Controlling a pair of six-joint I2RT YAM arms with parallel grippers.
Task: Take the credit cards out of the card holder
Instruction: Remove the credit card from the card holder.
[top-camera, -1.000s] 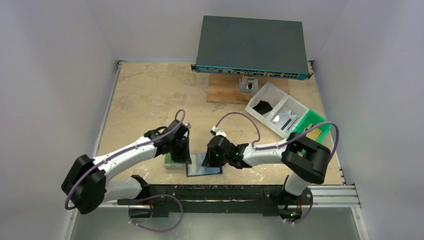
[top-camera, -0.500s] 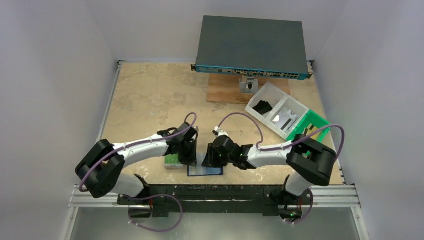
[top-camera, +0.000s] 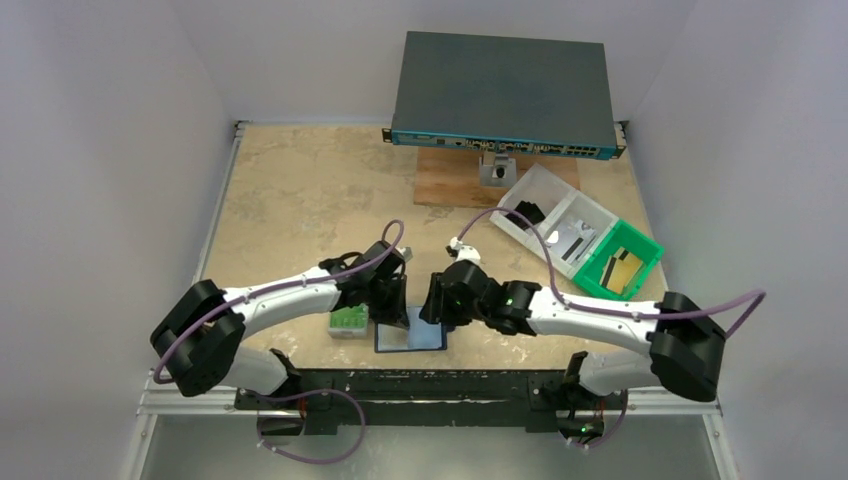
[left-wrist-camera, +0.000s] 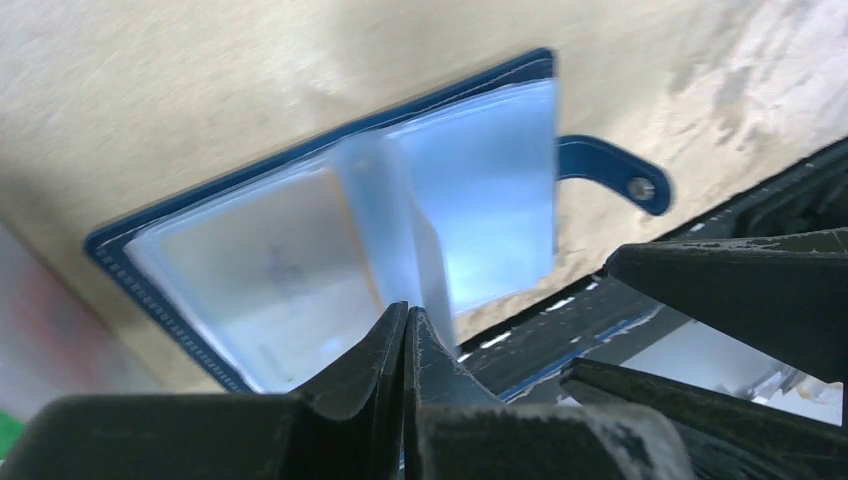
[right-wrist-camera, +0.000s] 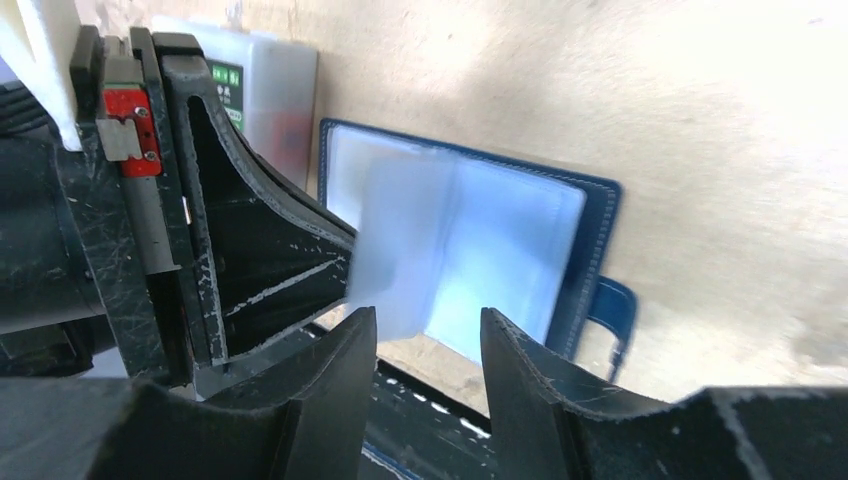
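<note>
The card holder (top-camera: 412, 338) lies open near the front edge, showing its navy rim and pale blue sleeves (left-wrist-camera: 300, 250) (right-wrist-camera: 500, 240). Its snap tab (left-wrist-camera: 610, 170) sticks out to one side. One clear sleeve leaf (right-wrist-camera: 400, 235) stands up from the spine. My left gripper (top-camera: 397, 322) (left-wrist-camera: 405, 312) is shut, tips together at the foot of that leaf; a pinch cannot be made out. My right gripper (top-camera: 432, 312) (right-wrist-camera: 430, 325) hovers open just over the holder's near side, nothing between its fingers (left-wrist-camera: 740, 300). Tan-gold credit cards (top-camera: 622, 268) lie in the green bin.
A grey case with a green label (top-camera: 348, 322) (right-wrist-camera: 270, 90) sits just left of the holder. At the back stand a network switch (top-camera: 500, 95) and a wooden block (top-camera: 455, 182). A clear compartment box (top-camera: 545, 205) and the green bin (top-camera: 645, 250) are on the right.
My right gripper has gone from shut to open and has risen. My left gripper has moved right, from the grey case onto the holder.
</note>
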